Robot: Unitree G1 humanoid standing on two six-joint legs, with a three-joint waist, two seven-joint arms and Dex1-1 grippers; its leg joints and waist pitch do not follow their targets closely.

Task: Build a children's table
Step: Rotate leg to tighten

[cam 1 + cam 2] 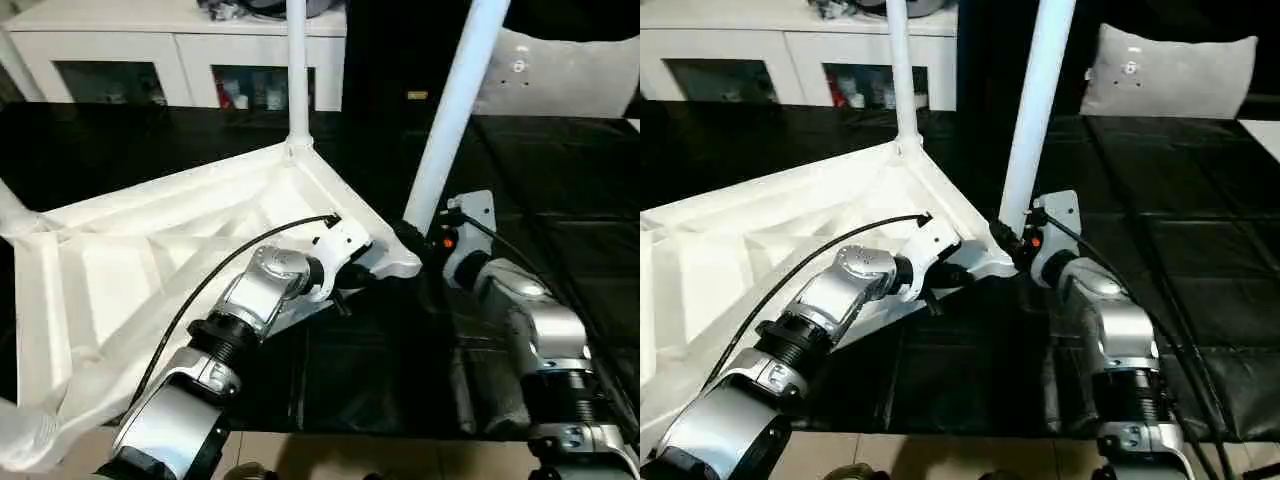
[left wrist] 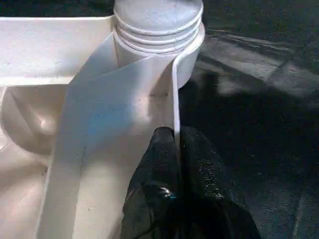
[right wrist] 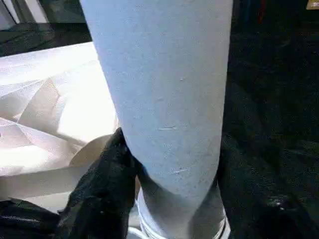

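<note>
Leg (image 1: 455, 110) seating underway: right gripper (image 3: 169, 164) clamped it, left gripper (image 2: 174, 149) pinched tabletop (image 1: 150, 250) rim; pressing down seemed next.

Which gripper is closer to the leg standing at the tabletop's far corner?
Right. The right gripper grips a nearer leg; the left gripper pinches the tabletop rim, farther from the far leg.

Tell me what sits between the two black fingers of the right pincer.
The white leg standing in the tabletop's near corner socket; the right pincer fingers flank its lower end, seen in the right wrist view.
</note>
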